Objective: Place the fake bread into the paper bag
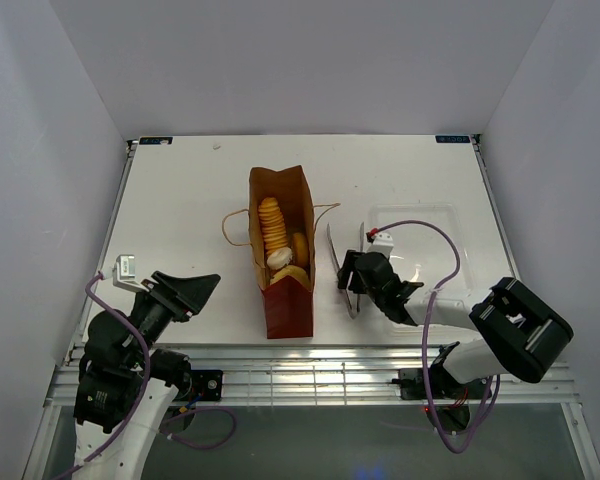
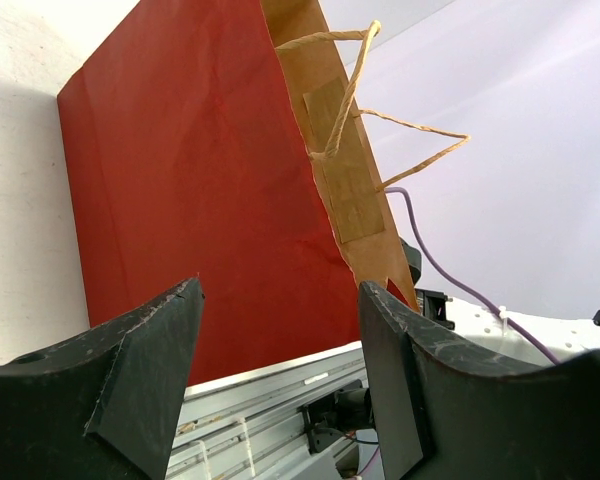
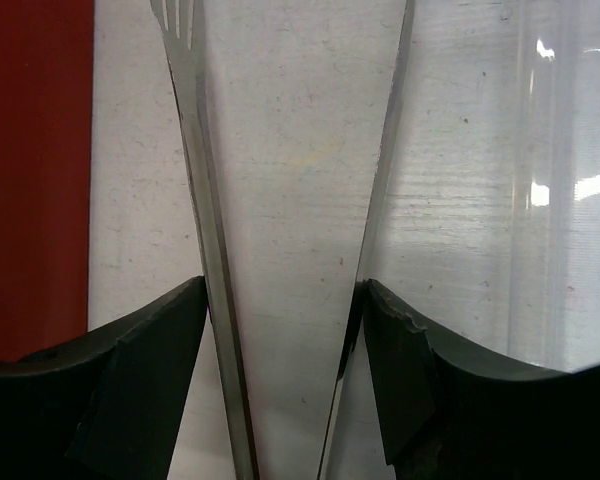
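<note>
The paper bag [image 1: 286,305] stands upright mid-table, its open side facing up and its dark red end toward me. Inside it show the long ridged loaf [image 1: 271,228], a ring bun [image 1: 301,245], the whitish pastry [image 1: 279,258] and a second bun [image 1: 294,274]. My right gripper [image 1: 348,272] is just right of the bag and opening around the metal tongs [image 1: 334,252]. In the right wrist view both tong arms [image 3: 195,200] are between the gripper's fingers, and nothing is between the tong tips. My left gripper [image 1: 206,285] is open and empty, left of the bag's red end [image 2: 200,180].
A clear plastic tray [image 1: 420,225] sits right of the tongs and shows at the right edge of the right wrist view [image 3: 570,150]. The bag's twine handles [image 2: 350,90] stick out on both sides. A small white bracket on my left gripper is near the table's left edge.
</note>
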You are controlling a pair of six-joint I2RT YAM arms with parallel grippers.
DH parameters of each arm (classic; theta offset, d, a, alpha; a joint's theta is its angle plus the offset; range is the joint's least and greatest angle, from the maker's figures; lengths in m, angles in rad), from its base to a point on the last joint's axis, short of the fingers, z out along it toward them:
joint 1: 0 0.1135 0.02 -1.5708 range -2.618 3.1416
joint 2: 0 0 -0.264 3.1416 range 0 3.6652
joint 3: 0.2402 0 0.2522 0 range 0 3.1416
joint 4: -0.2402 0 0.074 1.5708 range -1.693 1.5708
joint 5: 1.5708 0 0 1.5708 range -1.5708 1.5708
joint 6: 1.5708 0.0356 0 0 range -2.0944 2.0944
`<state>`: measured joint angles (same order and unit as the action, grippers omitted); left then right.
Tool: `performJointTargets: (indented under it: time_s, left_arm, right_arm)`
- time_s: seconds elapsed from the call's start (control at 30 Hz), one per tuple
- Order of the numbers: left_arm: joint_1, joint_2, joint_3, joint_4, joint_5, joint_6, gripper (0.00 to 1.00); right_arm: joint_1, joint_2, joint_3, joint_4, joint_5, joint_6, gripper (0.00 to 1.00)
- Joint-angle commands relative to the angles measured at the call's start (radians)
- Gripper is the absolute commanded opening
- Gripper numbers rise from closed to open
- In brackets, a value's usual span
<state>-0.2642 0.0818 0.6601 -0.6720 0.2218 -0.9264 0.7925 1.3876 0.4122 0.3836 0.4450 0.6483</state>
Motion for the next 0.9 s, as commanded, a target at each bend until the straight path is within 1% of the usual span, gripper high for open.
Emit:
performJointTargets:
  time_s: [0.0, 0.1, 0.13, 0.23, 0.27, 0.33, 0.37, 0.4, 0.63, 0.87]
  left_arm:
    - [-0.001, -0.008, -0.013, 0.006, 0.010, -0.006, 0.73]
    - [-0.001, -0.008, -0.014, 0.005, 0.008, -0.006, 0.73]
    - [-0.001, -0.008, -0.017, 0.005, 0.008, -0.006, 0.74]
    - [-0.003, -0.007, -0.019, 0.006, 0.010, -0.008, 0.73]
    - [-0.001, -0.007, -0.017, 0.006, 0.010, -0.009, 0.73]
    - [-0.001, -0.008, -0.016, 0.006, 0.008, -0.008, 0.73]
    - [-0.001, -0.007, -0.016, 0.006, 0.008, -0.005, 0.74]
    - [-0.001, -0.008, -0.017, 0.006, 0.008, -0.006, 0.73]
    - [-0.001, -0.008, -0.036, 0.015, 0.008, -0.017, 0.73]
    - [-0.001, -0.019, -0.115, 0.084, 0.045, -0.068, 0.73]
  right_arm:
    - [0.004, 0.007, 0.045, 0.009, -0.021, -0.012, 0.69]
    - [0.004, 0.007, 0.057, -0.006, -0.052, -0.032, 0.72]
    - [0.004, 0.007, 0.071, -0.017, -0.052, -0.033, 0.76]
    - [0.004, 0.005, 0.099, -0.058, -0.054, -0.038, 0.80]
    - [0.004, -0.002, 0.103, -0.067, -0.052, -0.039, 0.87]
    - [0.004, -0.015, 0.115, -0.089, -0.046, -0.047, 0.90]
    - [0.004, -0.030, 0.120, -0.098, -0.045, -0.049, 0.94]
    - [0.004, -0.041, 0.125, -0.106, -0.043, -0.052, 0.90]
    - [0.004, -0.142, 0.185, -0.225, -0.011, -0.095, 0.90]
    - [0.004, -0.346, 0.174, -0.319, 0.040, -0.166, 0.90]
